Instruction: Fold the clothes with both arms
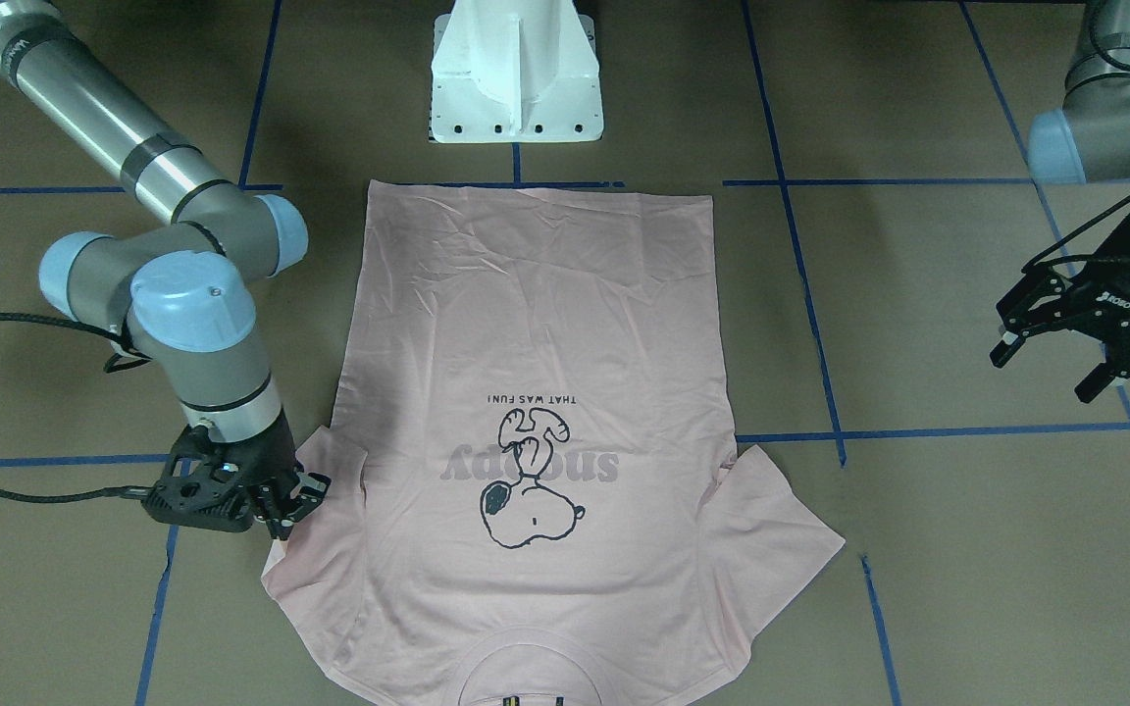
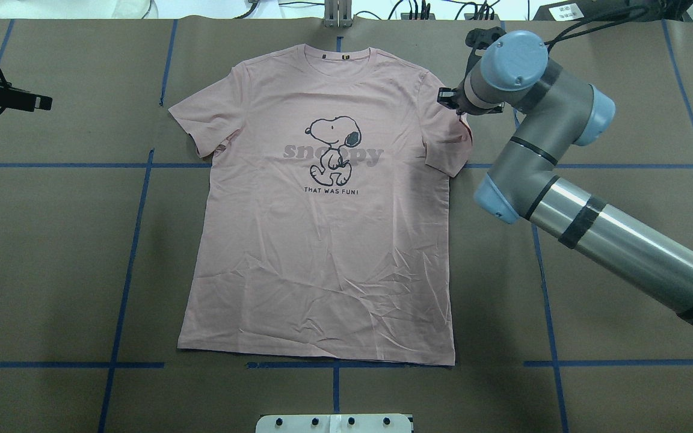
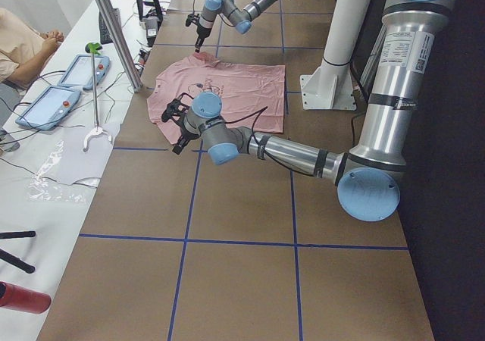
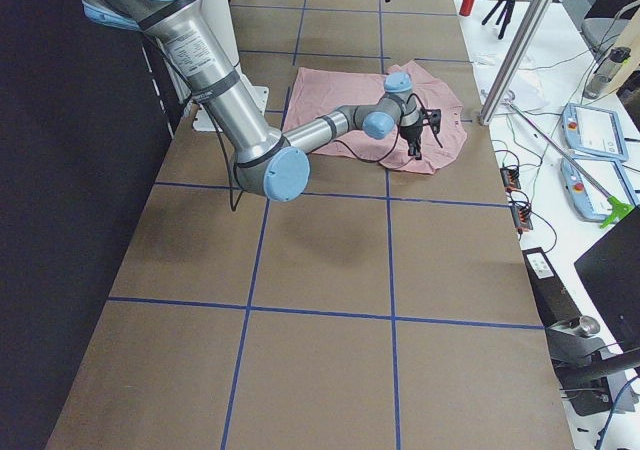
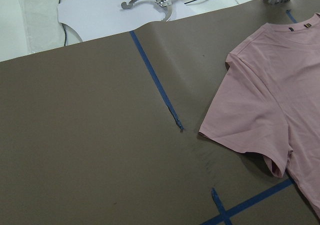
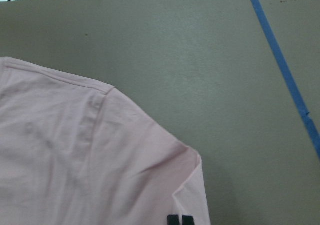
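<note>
- Front-facing view: pale pink short-sleeved T-shirt (image 1: 536,392) flat at frame centre, print up. Right black pronged gripper (image 1: 296,505) at lower left, on a sleeve. Left black pronged gripper (image 1: 1044,371) at right edge, jaws spread, well apart from shirt.
- Right wrist view: fingertips (image 6: 179,220) together, pinching the sleeve hem.

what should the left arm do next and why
Probably bring the left gripper across and down onto the free sleeve. It hangs open, well off to the side of the T-shirt, which lies flat with the print up. The right gripper sits at the opposite sleeve, seemingly pinching its edge. Each sleeve is likely folded in by one arm, in turn.
</note>
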`<action>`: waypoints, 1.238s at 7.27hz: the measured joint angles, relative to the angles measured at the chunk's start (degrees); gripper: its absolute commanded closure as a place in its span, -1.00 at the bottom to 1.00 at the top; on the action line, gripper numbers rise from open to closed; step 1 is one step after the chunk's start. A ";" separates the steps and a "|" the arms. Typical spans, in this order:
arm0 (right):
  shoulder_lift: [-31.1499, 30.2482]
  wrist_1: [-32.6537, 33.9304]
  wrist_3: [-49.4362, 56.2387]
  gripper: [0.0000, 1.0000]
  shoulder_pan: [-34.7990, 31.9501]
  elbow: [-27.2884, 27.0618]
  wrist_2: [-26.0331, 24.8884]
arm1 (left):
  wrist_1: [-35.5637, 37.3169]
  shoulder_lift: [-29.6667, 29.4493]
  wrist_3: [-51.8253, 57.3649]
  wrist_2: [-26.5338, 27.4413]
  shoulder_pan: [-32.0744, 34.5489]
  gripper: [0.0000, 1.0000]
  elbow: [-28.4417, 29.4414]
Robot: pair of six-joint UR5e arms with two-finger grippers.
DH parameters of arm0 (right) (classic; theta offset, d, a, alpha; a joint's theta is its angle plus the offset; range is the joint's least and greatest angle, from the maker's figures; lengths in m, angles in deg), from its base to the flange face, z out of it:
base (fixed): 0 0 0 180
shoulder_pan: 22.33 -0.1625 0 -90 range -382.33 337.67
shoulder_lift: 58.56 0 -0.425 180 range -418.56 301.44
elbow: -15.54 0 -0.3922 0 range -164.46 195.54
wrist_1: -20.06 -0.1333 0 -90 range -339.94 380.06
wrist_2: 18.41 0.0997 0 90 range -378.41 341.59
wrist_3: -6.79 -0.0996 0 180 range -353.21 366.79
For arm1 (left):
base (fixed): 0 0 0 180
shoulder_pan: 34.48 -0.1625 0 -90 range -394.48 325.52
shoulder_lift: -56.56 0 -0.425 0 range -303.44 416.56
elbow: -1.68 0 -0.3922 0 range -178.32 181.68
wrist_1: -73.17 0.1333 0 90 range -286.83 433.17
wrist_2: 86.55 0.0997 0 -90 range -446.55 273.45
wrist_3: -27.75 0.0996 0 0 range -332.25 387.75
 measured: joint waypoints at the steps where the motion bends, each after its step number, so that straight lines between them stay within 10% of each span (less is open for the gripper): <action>1: 3.17 2.79 -4.41 1.00 2.17 0.94 -3.42 | 0.00 0.03 0.00 0.00 0.00 -0.98 0.03; 2: 5.73 3.87 -7.10 1.00 3.74 2.97 -5.71 | 0.00 0.04 0.00 0.00 0.00 -0.98 0.03; 4: 8.32 4.18 -8.60 -0.72 5.06 6.20 -8.52 | 0.00 0.06 0.00 0.00 0.00 -0.99 0.04; 5: 8.88 4.16 -8.66 -1.00 5.22 6.72 -8.99 | 0.00 0.06 0.00 0.00 0.00 -1.00 0.04; 9: 11.20 6.01 -2.65 -1.00 2.72 5.14 -2.54 | 0.16 -1.99 -0.30 3.27 -2.09 -0.88 0.22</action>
